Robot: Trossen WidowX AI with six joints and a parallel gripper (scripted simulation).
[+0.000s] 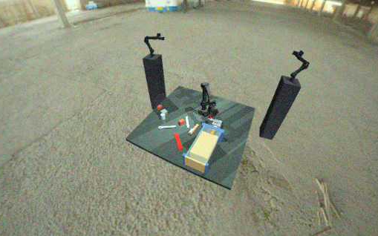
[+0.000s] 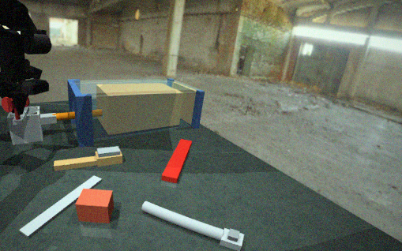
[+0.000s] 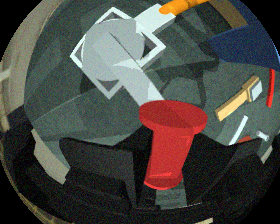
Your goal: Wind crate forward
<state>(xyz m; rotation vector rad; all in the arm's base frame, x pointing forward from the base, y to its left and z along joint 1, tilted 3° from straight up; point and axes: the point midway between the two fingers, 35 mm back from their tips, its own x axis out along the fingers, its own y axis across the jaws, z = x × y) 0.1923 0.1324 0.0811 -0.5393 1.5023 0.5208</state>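
The pale tan crate (image 1: 204,145) (image 2: 140,110) sits flat inside the clear-panelled cubby. A short gap shows between its front and the blue frame (image 2: 81,122) (image 3: 246,45) at the mouth. An orange strap (image 2: 65,116) (image 3: 183,7) runs from the crate to the white winch (image 1: 217,123) (image 2: 27,132) (image 3: 109,94). The handle's grey arm (image 3: 146,90) reaches out from the round hub over the winch top. My gripper (image 1: 211,116) (image 2: 17,110) (image 3: 164,124) is shut on the handle's red knob (image 3: 172,145), beside the winch. The square key is hidden.
A wooden-handled tool (image 1: 193,130) (image 2: 108,158) (image 3: 239,98), a red bar (image 1: 178,141) (image 2: 177,159), a white strip (image 2: 61,205), an orange block (image 1: 181,122) (image 2: 94,206) and a white socket-like tool (image 1: 168,127) (image 2: 183,222) lie on the bench. A red ball (image 1: 160,107) is farther off.
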